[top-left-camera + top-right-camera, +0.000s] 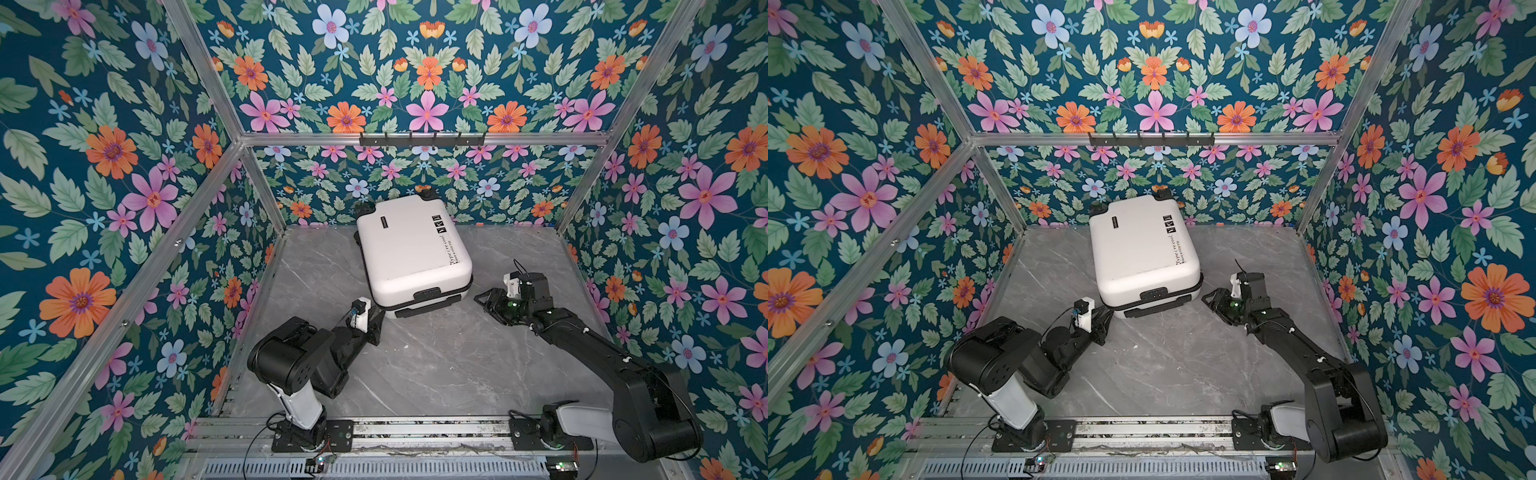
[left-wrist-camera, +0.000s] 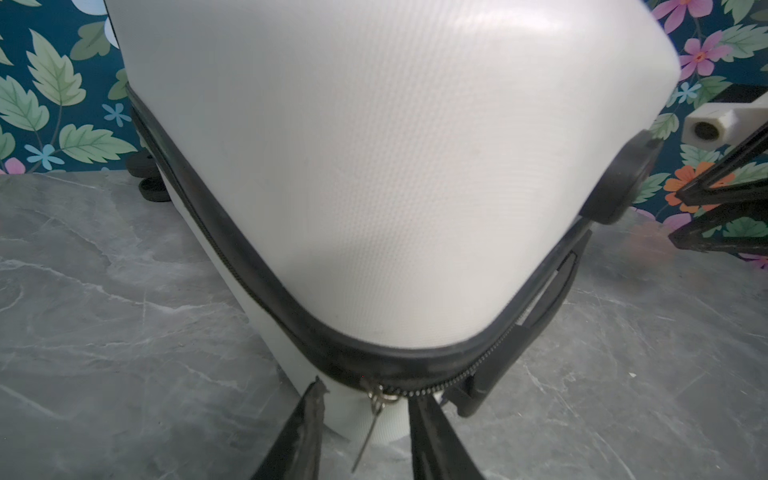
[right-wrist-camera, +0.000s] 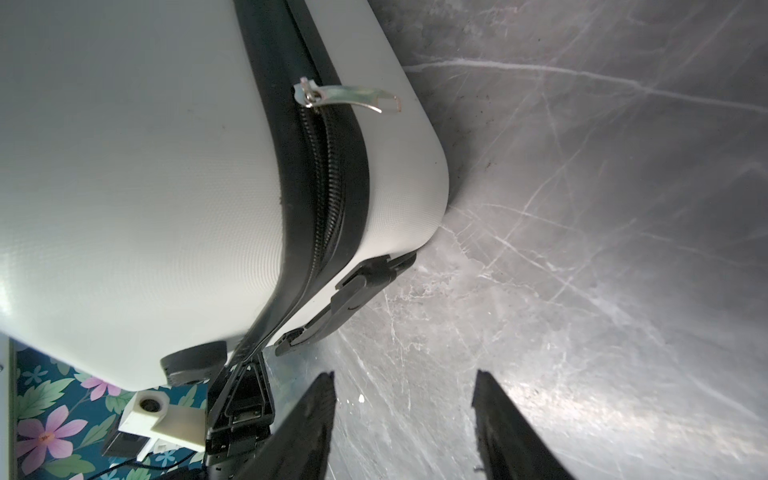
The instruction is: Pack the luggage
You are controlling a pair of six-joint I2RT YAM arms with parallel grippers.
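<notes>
Small white hard-shell suitcase lies flat, shells together, toward twelve o'clock on my grey marbled tabletop.
My left gripper sits at its seven o'clock corner, jaws narrowly parted astride the silver metal zipper pull, not pinching it; my right gripper stands off at four o'clock, jaws wide and empty.

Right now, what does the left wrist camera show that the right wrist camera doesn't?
Left wrist only: a zipper pull hanging between the parted fingers of the left gripper at a suitcase corner, plus a wheel at the far end. Right wrist only: a second zipper pull farther along the zip, and the right gripper open over the table, holding nothing. Both: the white suitcase, its black handle and the grey marble table.
</notes>
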